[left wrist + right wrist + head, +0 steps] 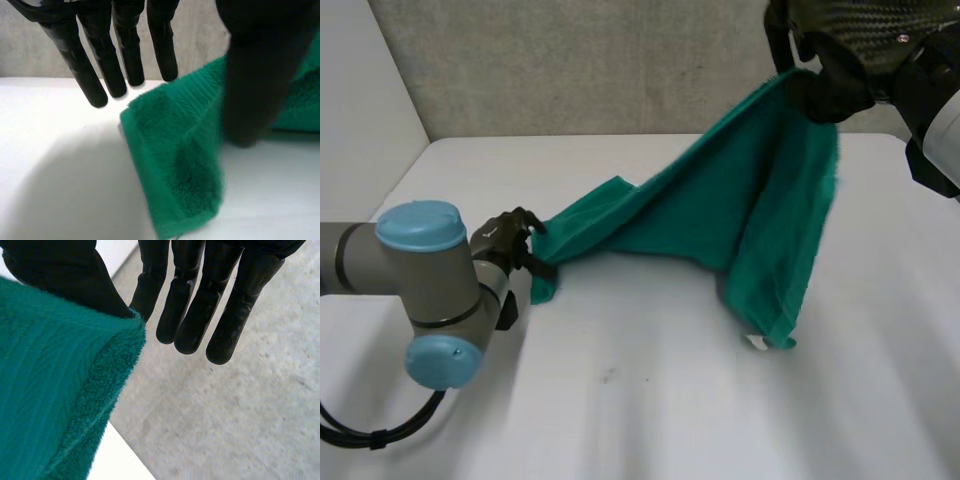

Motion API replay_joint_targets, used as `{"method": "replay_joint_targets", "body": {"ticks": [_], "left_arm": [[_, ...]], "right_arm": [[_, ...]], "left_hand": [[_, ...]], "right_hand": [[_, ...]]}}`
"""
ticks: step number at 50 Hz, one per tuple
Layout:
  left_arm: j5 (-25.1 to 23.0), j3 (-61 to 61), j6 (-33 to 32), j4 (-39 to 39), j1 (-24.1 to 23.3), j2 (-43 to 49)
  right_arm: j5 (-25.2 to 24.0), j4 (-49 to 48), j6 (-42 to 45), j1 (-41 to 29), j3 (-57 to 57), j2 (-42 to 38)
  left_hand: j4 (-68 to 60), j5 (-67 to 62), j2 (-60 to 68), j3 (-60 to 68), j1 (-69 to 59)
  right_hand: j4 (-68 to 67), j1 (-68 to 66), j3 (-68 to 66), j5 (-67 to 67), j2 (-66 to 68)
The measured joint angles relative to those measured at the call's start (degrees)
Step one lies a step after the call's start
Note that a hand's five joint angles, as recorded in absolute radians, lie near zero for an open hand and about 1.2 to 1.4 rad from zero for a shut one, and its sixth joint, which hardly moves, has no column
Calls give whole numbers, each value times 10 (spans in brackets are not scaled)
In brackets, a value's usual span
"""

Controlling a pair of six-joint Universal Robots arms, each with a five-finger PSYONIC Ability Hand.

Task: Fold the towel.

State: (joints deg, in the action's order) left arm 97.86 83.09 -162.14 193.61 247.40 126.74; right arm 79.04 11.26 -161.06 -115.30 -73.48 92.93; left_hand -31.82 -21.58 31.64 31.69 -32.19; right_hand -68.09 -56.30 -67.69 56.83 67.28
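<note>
A green towel [720, 200] is stretched over the white table [650, 400], rising from the left to the upper right. My right hand [830, 90] holds one corner high above the table; in the right wrist view the towel [50, 390] is pinched between the thumb and the nearest finger of that hand [200, 305]. The lifted part hangs down in a fold with a white tag [757, 342] at its low end. My left hand [510, 235] is at the towel's left corner on the table. In its wrist view the fingers [125, 60] are over the bare table beside that corner [175, 165], with the thumb [260, 75] over the cloth.
A grey wall [590, 60] stands behind the table's far edge, and a white wall [360, 100] closes the left side. My left arm's grey joint with blue caps [430, 290] lies low over the table's left part.
</note>
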Motion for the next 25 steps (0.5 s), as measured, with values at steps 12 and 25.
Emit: {"method": "replay_joint_targets", "body": {"ticks": [12, 25], "left_arm": [[-3, 120, -148, -21, 29, -184], [-46, 237, -488, -81, 48, -331]], "right_arm": [[-8, 48, 61, 55, -43, -72], [-4, 179, 268, 62, -140, -142]], "left_hand": [[-364, -337, 366, 362, -335], [-364, -337, 368, 365, -335]], "right_hand": [[0, 0, 0, 0, 0], [0, 0, 0, 0, 0]]}}
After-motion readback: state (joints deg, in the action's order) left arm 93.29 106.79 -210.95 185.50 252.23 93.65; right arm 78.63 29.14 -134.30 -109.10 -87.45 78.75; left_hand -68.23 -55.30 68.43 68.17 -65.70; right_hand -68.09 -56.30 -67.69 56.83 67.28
